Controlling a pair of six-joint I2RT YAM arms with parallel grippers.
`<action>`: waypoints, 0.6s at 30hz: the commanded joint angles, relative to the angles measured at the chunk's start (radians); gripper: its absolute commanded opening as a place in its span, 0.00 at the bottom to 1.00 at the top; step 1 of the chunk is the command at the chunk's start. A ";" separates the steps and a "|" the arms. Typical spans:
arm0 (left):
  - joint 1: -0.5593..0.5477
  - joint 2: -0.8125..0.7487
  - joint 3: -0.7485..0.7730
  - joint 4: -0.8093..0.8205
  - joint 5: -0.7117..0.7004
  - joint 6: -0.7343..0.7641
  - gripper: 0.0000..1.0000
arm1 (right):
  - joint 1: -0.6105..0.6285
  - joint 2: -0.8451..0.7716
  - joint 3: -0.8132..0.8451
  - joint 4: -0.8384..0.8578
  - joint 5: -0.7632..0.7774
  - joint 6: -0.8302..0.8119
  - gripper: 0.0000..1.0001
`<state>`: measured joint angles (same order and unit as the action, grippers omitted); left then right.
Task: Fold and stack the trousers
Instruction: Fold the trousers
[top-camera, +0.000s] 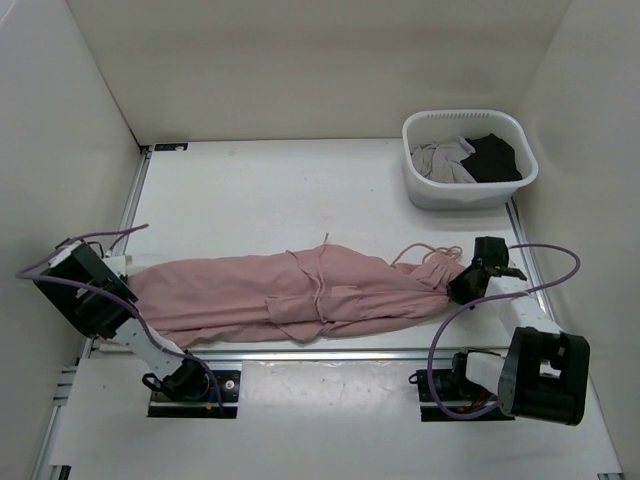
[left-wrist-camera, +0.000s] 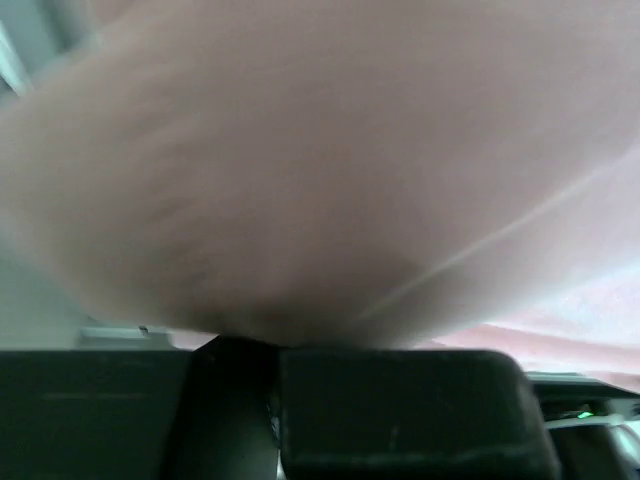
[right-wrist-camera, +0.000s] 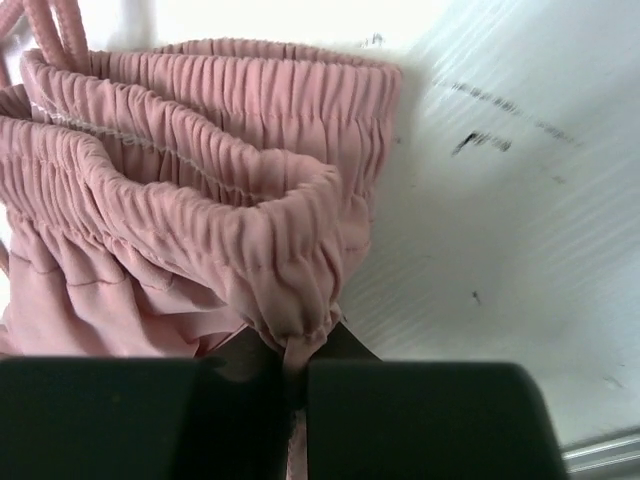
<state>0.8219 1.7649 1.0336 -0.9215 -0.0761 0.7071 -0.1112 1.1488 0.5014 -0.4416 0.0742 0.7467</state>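
Trousers (top-camera: 290, 295) stretched across white table (top-camera: 250, 190) (white walls (top-camera: 300, 60) around).

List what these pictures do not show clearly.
Left wrist view: the trousers fill the frame, blurred; cloth hides where the left gripper pinches.
Right wrist view: frame edges cut off all but the waistband.
Top view: in the basket, grey garment and black garment too small to identify.

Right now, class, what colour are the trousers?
The trousers are dusty pink, clearest in the top view.

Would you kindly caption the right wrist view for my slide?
Right tool pinching the trousers at the waistband, table beyond.
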 joint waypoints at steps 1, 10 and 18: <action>-0.029 0.033 0.149 0.021 0.122 -0.052 0.14 | -0.010 -0.012 0.110 0.020 0.168 -0.056 0.00; -0.246 0.173 0.583 -0.053 0.216 -0.175 0.14 | -0.010 0.029 0.296 0.067 0.211 -0.086 0.00; -0.296 0.206 0.553 -0.122 0.096 -0.198 0.44 | -0.019 0.066 0.328 0.037 0.181 -0.116 0.00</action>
<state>0.5022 1.9713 1.6447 -1.0134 0.1326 0.5152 -0.1169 1.1915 0.7803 -0.4122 0.2077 0.6651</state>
